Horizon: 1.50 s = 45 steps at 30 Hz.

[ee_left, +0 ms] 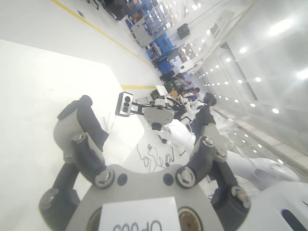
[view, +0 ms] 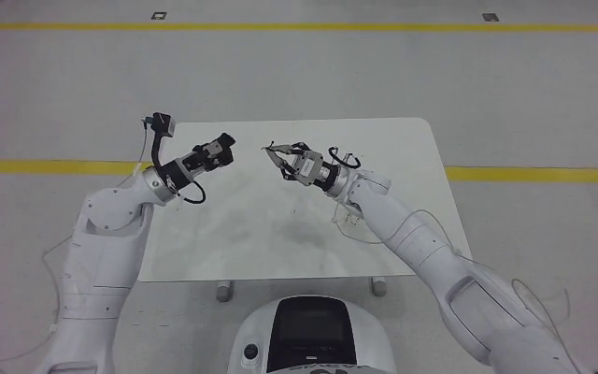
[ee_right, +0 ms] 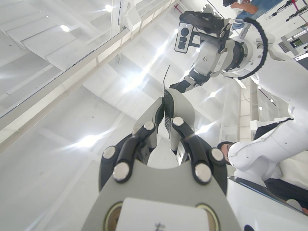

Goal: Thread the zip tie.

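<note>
Right gripper (ee_right: 164, 98) is closed on the zip tie (ee_right: 165, 79), a thin black strip pinched flat between the ribbed pads (ee_right: 169, 106). Only a short, tapering length of the strip is left projecting past the fingertips. Seen from above, this gripper is held over the white table (view: 392, 168) at about 12 o'clock from the table's middle. The free end of the tie is pointed toward 9 o'clock, at the other arm. The left gripper (ee_left: 146, 102) is held at about 10 o'clock from the table's middle, level with the right one and at its 9 o'clock. Its fingers are spread wide with nothing between them, and they are turned toward the tie. A clear gap is kept between the two grippers, so the tie's tip is touched by nothing. A few thin pale strands (view: 353, 221) lie on the tabletop just beside the right forearm, between 3 and 4 o'clock from the table's middle; what they are cannot be told.
</note>
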{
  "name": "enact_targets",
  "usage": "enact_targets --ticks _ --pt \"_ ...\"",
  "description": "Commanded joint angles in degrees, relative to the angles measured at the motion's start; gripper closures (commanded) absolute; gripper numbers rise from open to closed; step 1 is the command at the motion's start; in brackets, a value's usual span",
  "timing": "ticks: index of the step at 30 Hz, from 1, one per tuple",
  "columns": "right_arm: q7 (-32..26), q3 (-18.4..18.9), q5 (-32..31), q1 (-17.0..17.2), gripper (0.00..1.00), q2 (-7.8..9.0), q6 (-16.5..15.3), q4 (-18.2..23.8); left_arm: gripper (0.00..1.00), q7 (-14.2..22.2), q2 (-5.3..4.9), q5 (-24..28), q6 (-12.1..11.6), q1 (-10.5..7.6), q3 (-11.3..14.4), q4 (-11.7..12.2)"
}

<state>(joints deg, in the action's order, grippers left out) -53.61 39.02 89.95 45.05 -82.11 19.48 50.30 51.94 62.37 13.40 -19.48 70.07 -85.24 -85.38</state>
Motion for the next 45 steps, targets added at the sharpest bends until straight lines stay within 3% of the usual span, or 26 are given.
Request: enact_targets --ticks 1,6,13,18,30,37,38,45 --pt "-0.1 0.3 0.0 0.3 1.00 -0.26 0.0 0.0 0.00 2.0 0.17 1.5 0.0 -1.03 0.3 1.7" --pt "-0.4 0.8 0.0 0.7 1.00 -1.17 0.0 -0.4 0.00 7.7 0.84 5.5 0.0 -3.02 0.1 4.6" --pt "-0.4 0.8 0.0 0.7 1.00 -1.17 0.0 -0.4 0.00 8.0 0.83 5.0 0.0 -2.92 0.5 3.9" --pt "0.2 3.2 0.0 3.9 1.00 -1.58 0.0 2.5 0.00 7.3 1.23 7.4 0.0 -2.51 0.7 3.0" --pt "0.4 5.9 0.0 6.9 1.00 -3.62 0.0 3.4 0.00 16.0 3.71 12.2 0.0 -3.94 -1.5 6.1" --pt "0.5 6.4 0.0 6.8 1.00 -3.89 0.0 3.2 0.00 15.9 3.85 12.0 0.0 -3.93 -1.9 6.1" --pt "0.8 6.5 0.0 7.0 1.00 -3.89 0.0 3.3 0.00 14.9 3.84 11.0 0.0 -3.75 -1.6 5.3" --pt "2.6 7.9 0.0 9.7 1.00 -4.18 0.0 7.2 0.00 14.0 4.01 10.3 0.0 -3.90 -1.2 5.1"
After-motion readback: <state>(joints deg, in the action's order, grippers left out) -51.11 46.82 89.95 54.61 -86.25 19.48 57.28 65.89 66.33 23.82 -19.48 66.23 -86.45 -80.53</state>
